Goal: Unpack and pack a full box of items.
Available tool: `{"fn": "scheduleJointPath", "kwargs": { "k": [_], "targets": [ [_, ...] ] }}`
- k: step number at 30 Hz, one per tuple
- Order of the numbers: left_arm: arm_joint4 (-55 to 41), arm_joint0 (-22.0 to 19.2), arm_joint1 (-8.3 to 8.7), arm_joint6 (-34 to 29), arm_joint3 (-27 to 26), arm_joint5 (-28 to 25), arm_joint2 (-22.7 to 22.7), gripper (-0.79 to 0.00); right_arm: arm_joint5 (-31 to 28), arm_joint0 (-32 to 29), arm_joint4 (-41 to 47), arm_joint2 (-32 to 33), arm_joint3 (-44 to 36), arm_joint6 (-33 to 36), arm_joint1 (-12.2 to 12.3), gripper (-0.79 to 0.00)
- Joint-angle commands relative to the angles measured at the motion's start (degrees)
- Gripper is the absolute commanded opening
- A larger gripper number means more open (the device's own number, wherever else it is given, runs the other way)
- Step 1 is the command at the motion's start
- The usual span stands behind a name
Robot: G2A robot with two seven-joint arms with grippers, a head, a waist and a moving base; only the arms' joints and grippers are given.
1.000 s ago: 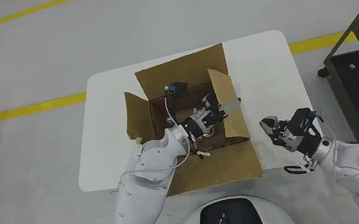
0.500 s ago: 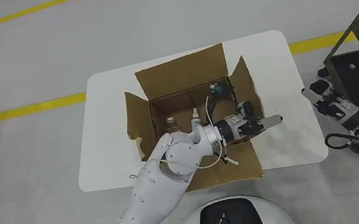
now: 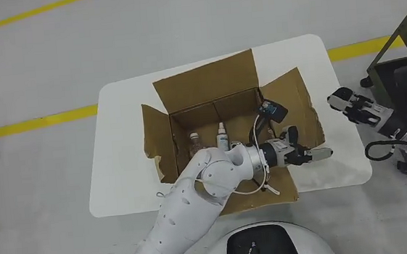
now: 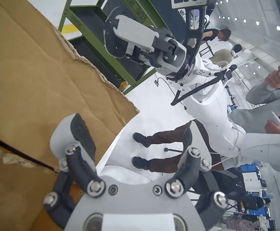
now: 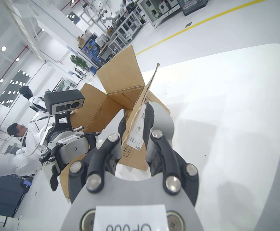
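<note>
The white table [image 3: 119, 156] with rounded corners carries the cardboard box [image 3: 207, 83], which stands open near the table's middle with all four flaps folded outward. A green-framed rack [image 3: 401, 59] stands on the floor just off the table's right end, apart from it.

The box's right flap [image 3: 296, 104] slopes out over the tabletop, with a torn, ragged edge. The front flap [image 3: 224, 198] lies flat toward the robot, and the left arm crosses above it.

The left gripper [image 3: 316, 152] hangs above the table just beyond the right flap's outer edge, near the table's front right part. Its fingers [image 4: 76, 129] are spread wide with nothing between them. In the left wrist view, the flap's brown surface lies beside one finger, and whether they touch cannot be told.

The right gripper [image 3: 341, 100] is over the table's right edge, pointing toward the box and apart from the right flap, with bare tabletop between them. Its fingers [image 5: 151, 118] stand a narrow gap apart and pinch nothing. In the right wrist view the flap's edge lines up with that gap but lies farther off.

Inside the box, away from the back wall, a clear bottle [image 3: 194, 139] and a pale bottle [image 3: 222, 132] stand upright, near each other but apart.

A white label [image 5: 134, 137] is stuck on the cardboard's outer face on the box's right side.
</note>
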Motion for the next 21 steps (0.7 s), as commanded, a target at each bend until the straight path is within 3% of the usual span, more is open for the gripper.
{"fn": "scheduleJointPath", "kwargs": {
  "k": [1, 10, 16, 18, 21],
  "targets": [
    [0.02, -0.04, -0.07, -0.01, 0.05, -0.04, -0.07, 0.000, 0.40, 0.86, 0.06, -0.91, 0.73, 0.80, 0.03, -0.434],
    [0.20, 0.41, -0.31, -0.36, 0.63, -0.45, -0.24, 0.000, 0.75, 3.62, -1.40, -5.24, 3.79, 2.92, 0.06, -0.471],
    [0.45, 0.99, -0.33, -0.53, 0.35, -0.26, -0.69, 0.000, 0.79, 4.72, -2.02, -7.83, 6.10, 2.26, -0.08, -0.545],
    [0.56, 1.16, -0.30, -0.56, 0.14, -0.27, -1.03, 0.000, 0.70, 4.58, -2.01, -8.27, 6.45, 1.79, -0.12, -0.785],
    [0.66, 1.50, -0.07, -0.06, -0.37, 0.20, -2.57, 0.000, 0.73, 4.10, -1.75, -8.05, 6.61, -0.88, -0.21, -0.785]
  ]
}}
